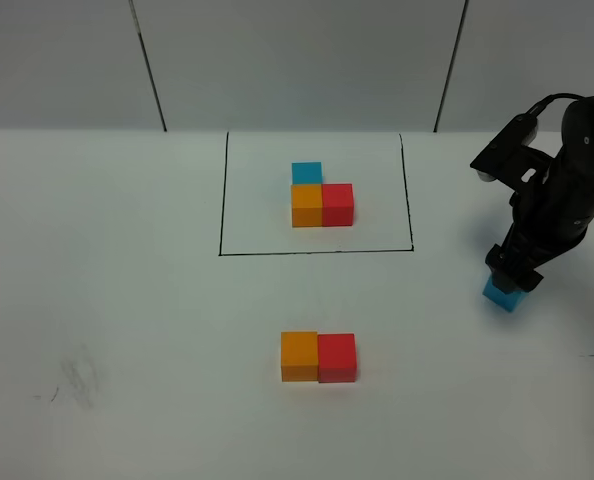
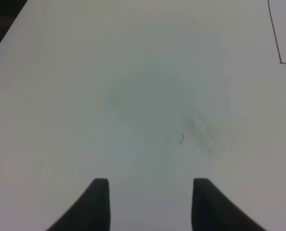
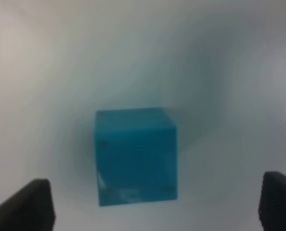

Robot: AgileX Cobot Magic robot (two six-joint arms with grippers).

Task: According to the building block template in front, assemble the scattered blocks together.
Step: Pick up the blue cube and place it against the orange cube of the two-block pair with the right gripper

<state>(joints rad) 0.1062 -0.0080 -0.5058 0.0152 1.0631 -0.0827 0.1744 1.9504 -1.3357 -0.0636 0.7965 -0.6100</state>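
R tool (image 1: 510,272) stands wide open astride the light blue cube (image 1: 504,294) on the right of the table (image 1: 127,300), fingers clear of it on both flanks, nothing gripped. The orange cube (image 1: 299,356) & red cube (image 1: 337,357) sit touching side by side near mid-table, well apart from the blue one; the template (image 1: 317,196) lies beyond them inside its black rectangle (image 1: 222,200). L tool (image 2: 150,192) is closed & empty over plain table.

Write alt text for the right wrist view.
A light blue cube sits centred on a blurred white table, seen close from above. The right gripper is open, its two black fingertips at either side, clear of the cube.
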